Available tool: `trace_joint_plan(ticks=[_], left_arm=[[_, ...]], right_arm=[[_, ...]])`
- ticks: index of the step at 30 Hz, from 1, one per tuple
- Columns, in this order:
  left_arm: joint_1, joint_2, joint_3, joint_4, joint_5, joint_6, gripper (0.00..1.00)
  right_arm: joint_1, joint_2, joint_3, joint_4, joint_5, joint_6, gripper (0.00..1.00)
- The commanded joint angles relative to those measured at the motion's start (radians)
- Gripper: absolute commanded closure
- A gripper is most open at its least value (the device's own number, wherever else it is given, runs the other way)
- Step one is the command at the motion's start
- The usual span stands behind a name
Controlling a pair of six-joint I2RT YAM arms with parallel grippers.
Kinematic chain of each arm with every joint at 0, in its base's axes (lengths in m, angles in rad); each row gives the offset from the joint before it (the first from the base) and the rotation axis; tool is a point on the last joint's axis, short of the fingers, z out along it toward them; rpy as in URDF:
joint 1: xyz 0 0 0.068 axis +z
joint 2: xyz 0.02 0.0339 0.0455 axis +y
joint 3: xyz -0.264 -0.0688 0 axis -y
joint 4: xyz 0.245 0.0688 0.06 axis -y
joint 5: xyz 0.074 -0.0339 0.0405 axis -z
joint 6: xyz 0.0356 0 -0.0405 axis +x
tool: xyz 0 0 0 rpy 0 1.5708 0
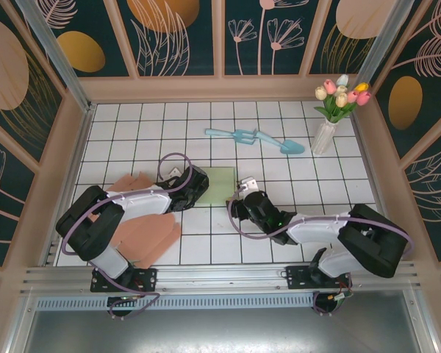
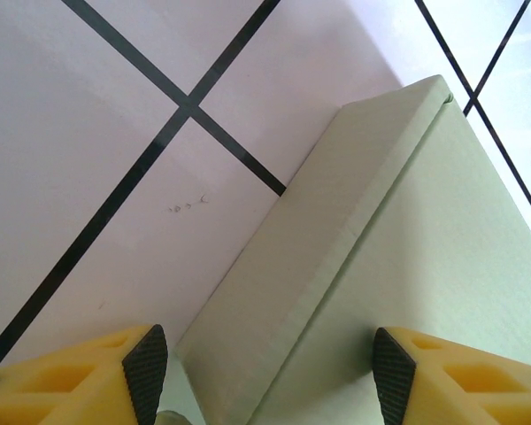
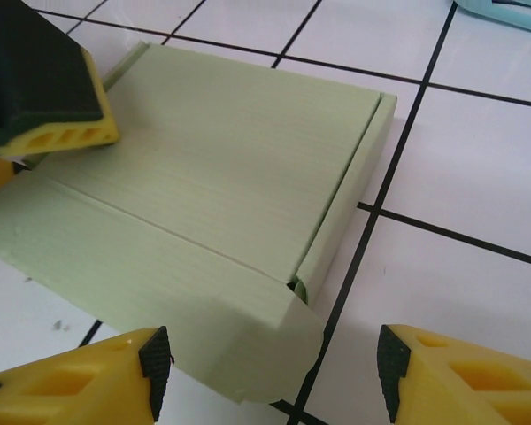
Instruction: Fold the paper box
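Left wrist: your left gripper (image 2: 261, 376) open, jaws apart, paper box (image 2: 398, 257) edge lying between fingers, unclamped. Your right gripper (image 3: 270, 376) open too, box corner just ahead between fingertips.

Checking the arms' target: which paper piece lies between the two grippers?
The pale green box; the peach sheets lie farther left, partly under the left arm.

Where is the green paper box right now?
The green paper box lies flat on the tiled table near the middle of the top view, between the left gripper and the right gripper, with the blue garden trowel on the tiles beyond it.
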Motion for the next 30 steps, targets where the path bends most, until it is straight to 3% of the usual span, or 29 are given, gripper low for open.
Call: trace_joint_plan(ticks=[1, 8, 12, 30], left_arm=[[0.014, 0.031, -0.036, -0.068, -0.016, 0.020, 0.35], [0.014, 0.039, -0.036, -0.061, -0.007, 0.020, 0.36], [0.015, 0.040, -0.038, -0.058, -0.007, 0.020, 0.36], [0.014, 0.034, -0.049, -0.048, -0.001, 0.021, 0.36]], right_arm=[[0.010, -0.071, 0.001, -0.051, 0.042, 0.057, 0.35], [-0.001, -0.098, 0.007, -0.101, -0.029, 0.193, 0.38], [-0.014, -0.064, 0.006, -0.071, -0.104, 0.220, 0.47], [-0.048, 0.076, 0.021, 0.079, -0.253, 0.235, 0.48]])
